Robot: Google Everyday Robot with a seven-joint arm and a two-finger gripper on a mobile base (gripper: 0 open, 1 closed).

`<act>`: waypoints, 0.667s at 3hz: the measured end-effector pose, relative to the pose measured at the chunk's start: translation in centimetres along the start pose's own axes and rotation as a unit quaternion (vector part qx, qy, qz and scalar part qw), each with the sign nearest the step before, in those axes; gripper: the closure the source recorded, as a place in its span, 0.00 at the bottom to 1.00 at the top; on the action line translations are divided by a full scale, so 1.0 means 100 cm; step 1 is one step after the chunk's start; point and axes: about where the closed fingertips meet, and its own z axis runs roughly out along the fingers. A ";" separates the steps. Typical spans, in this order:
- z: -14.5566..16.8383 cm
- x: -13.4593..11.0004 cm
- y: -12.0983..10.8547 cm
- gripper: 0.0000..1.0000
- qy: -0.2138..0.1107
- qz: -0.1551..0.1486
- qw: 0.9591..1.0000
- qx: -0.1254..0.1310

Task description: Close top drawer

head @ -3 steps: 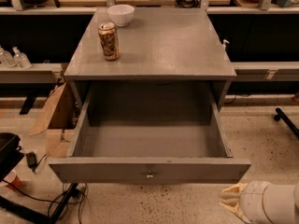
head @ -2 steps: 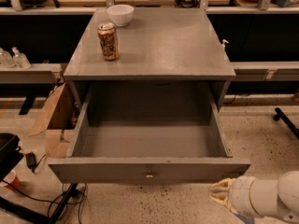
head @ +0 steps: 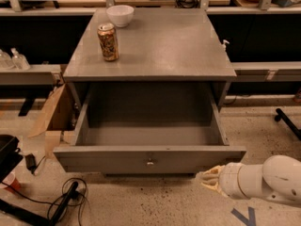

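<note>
- The gripper (head: 210, 179) has been brought leftward and slightly upward from the lower right corner of the view. It is now held just below the right end of the front of the top drawer (head: 117, 160).
- Contact with the front is not seen, and whether the gripper is open or closed cannot be told.
- The top drawer has been pushed partway in, but it is still pulled far out of the desk (head: 178, 46), with its knob (head: 150, 162) facing forward.
- The approach is judged complete, and the closing push has begun.
</note>
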 end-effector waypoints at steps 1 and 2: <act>0.021 -0.032 -0.046 1.00 -0.015 -0.026 0.999 0.013; 0.020 -0.032 -0.043 1.00 -0.015 -0.026 0.999 0.013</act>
